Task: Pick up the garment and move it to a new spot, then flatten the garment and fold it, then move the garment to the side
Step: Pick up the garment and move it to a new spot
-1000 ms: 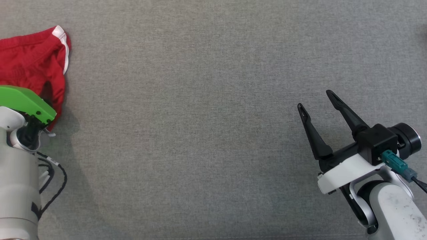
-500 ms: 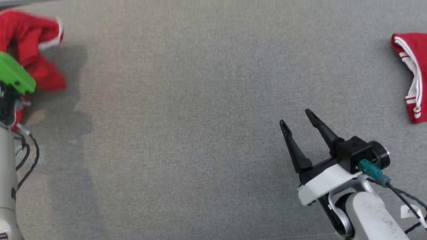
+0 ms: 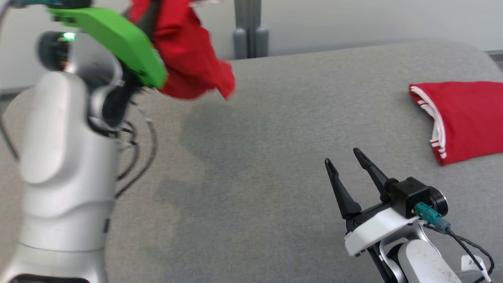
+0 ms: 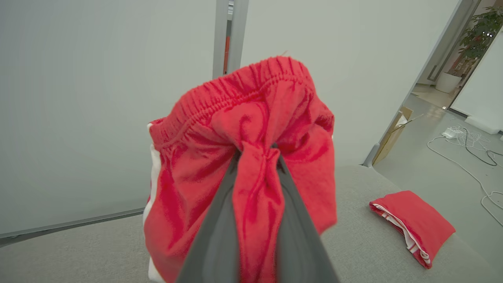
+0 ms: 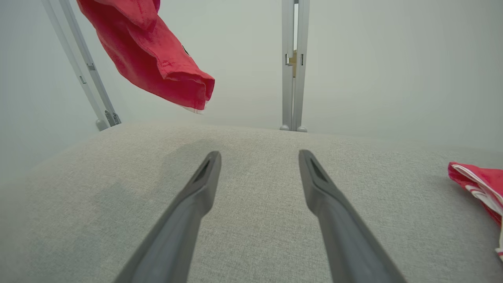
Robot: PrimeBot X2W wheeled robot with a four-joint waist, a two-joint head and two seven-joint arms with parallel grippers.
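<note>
Head view: the crumpled red garment (image 3: 188, 59) hangs above the far left of the woven grey bench (image 3: 275, 137). The right claw (image 3: 341, 156), two tapered dark prongs, stands released over its near right. Left wrist view: the left claw (image 4: 257, 151) is clenched on bunched cloth beneath the ribbed elastic waistband (image 4: 235, 84).

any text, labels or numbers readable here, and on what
No text can be read.
Small white tag at the head view's lower right: too small and blurred to read.
Held red shorts and folded red garment: no print visible.
</note>
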